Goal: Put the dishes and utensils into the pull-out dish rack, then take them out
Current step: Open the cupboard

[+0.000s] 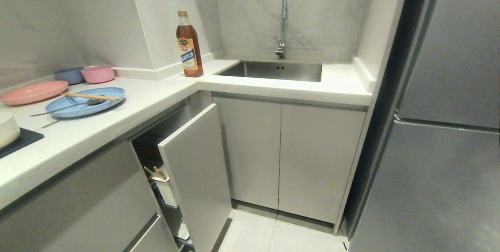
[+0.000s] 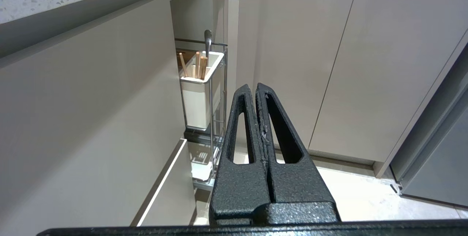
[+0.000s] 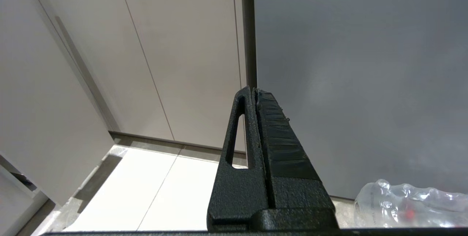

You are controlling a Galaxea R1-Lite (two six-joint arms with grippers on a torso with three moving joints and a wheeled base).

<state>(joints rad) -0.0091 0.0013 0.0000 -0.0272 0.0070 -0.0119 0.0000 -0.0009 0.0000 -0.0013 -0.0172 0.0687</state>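
On the counter at the left lies the light-blue plate (image 1: 85,101), with the wooden chopsticks (image 1: 90,96) across it and the steel spoon (image 1: 62,108) resting on its rim. The cream bowl (image 1: 7,127) shows at the far left edge. Below, the pull-out dish rack stands partly drawn out behind its grey front panel (image 1: 197,174). Its white utensil cup (image 2: 199,89) holds wooden sticks and a steel handle. My left gripper (image 2: 255,86) is shut and empty, low in front of the rack. My right gripper (image 3: 254,89) is shut and empty, facing the fridge door. Neither arm shows in the head view.
A pink plate (image 1: 33,92), pink bowl (image 1: 97,74) and grey-blue bowl (image 1: 69,75) sit behind the blue plate. A sauce bottle (image 1: 189,47) stands beside the sink (image 1: 273,70). The fridge (image 1: 441,127) fills the right side. A clear plastic bag (image 3: 409,205) lies on the floor.
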